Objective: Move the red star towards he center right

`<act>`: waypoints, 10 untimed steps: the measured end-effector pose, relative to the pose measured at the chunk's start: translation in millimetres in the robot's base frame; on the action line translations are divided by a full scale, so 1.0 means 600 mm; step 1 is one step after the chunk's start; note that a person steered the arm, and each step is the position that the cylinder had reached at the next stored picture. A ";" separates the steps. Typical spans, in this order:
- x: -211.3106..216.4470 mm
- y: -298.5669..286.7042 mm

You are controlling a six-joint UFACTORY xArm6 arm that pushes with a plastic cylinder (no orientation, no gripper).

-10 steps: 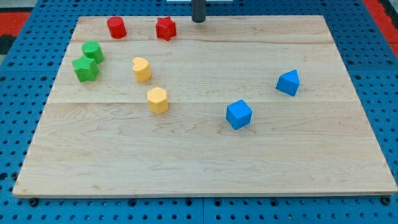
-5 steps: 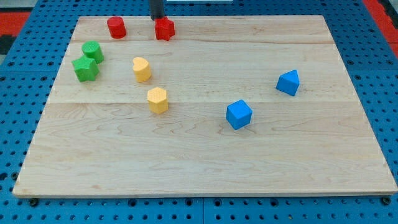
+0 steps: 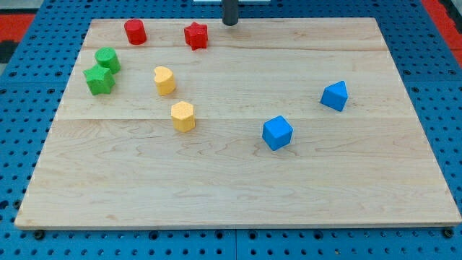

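The red star (image 3: 195, 35) lies near the top edge of the wooden board (image 3: 238, 188), left of centre. My tip (image 3: 229, 23) stands at the board's top edge, a short way to the star's right and slightly above it, not touching it. The rod runs out of the view's top.
A red cylinder (image 3: 135, 32) lies left of the star. A green cylinder (image 3: 107, 59) and a green star (image 3: 99, 79) sit at the left. A yellow heart (image 3: 164, 80) and a yellow hexagon (image 3: 182, 115) lie left of centre. Two blue blocks (image 3: 277, 133) (image 3: 334, 95) lie at the right.
My tip went from the star's right to its upper left, then back to its right. The red star has shifted slightly to the right and down.
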State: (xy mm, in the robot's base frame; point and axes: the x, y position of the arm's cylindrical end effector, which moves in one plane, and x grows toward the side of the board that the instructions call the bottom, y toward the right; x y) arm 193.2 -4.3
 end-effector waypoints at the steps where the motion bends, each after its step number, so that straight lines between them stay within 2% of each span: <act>1: 0.001 0.000; 5: -0.002 -0.023; 10: -0.003 -0.103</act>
State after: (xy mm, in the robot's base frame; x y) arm 191.7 -66.3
